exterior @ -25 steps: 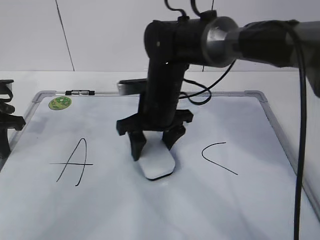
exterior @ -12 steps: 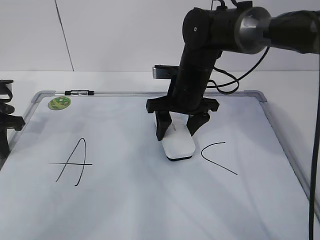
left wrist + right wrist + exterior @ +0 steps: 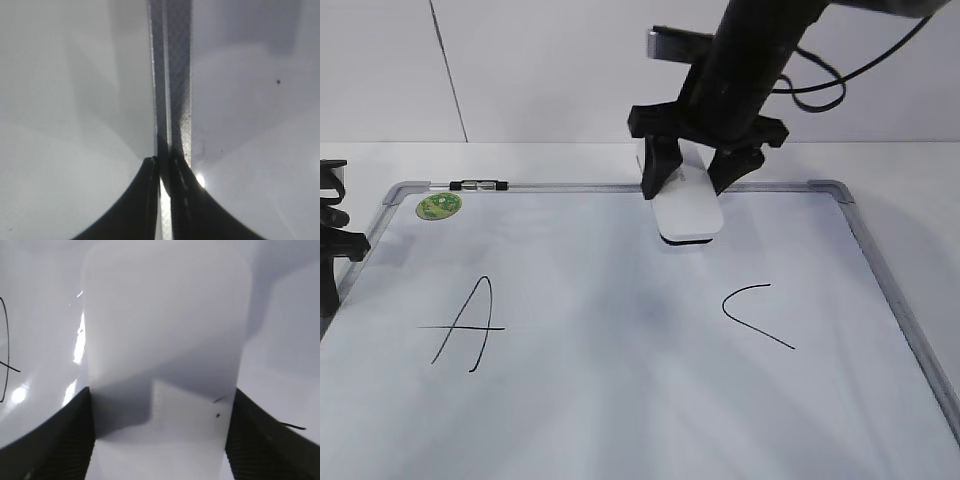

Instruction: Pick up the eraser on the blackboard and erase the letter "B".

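exterior camera looks slantwise down the blackboard (image 3: pixel 620 400); both wrist cameras face it close up.

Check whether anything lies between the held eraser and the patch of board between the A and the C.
Nothing visible does. The right claw holds the eraser in the air above the whiteboard's middle; the surface toward A and C lies bare.

right hand (image 3: pixel 705 172) carried the eraser (image 3: pixel 686 205) from mid-board up into the air above the blackboard
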{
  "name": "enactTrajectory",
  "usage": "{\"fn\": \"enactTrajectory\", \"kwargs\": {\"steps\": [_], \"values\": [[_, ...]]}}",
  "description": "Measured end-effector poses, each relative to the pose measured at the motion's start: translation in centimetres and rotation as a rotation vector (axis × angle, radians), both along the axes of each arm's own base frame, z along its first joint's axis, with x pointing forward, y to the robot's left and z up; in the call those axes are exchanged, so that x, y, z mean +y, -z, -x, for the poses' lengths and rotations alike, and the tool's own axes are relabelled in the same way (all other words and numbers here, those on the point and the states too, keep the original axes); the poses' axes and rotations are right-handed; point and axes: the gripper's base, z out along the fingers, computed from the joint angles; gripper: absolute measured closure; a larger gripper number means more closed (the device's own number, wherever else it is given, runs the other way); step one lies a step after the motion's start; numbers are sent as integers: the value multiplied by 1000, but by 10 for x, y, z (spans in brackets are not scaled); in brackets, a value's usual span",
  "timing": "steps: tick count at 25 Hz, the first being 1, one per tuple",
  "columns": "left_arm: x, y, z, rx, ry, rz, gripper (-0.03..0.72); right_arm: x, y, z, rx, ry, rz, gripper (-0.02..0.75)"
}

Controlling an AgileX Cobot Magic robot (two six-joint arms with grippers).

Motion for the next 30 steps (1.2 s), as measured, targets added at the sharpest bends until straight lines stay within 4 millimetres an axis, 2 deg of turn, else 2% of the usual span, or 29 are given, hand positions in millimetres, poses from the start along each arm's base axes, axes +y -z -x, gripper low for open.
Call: {"fn": "enactTrajectory", "kwargs": {"steps": [3,6,11,14,19,25,30], "values": [[0,0,0,0,0,0,659,-21,-12,4,-16,34,13,188],[0,0,0,0,0,0,659,-46,-12,7,-2,79,45,188],[0,0,0,0,0,0,659,-95,-6,17,48,171,90,187],[0,0,0,1,0,0,659,-115,4,21,86,190,110,188],[0,0,0,2,0,0,657,-141,25,26,154,207,133,187],[0,0,0,2,0,0,657,-173,37,29,196,232,128,187],[0,0,0,2,0,0,657,-173,47,26,217,178,50,188]]}}
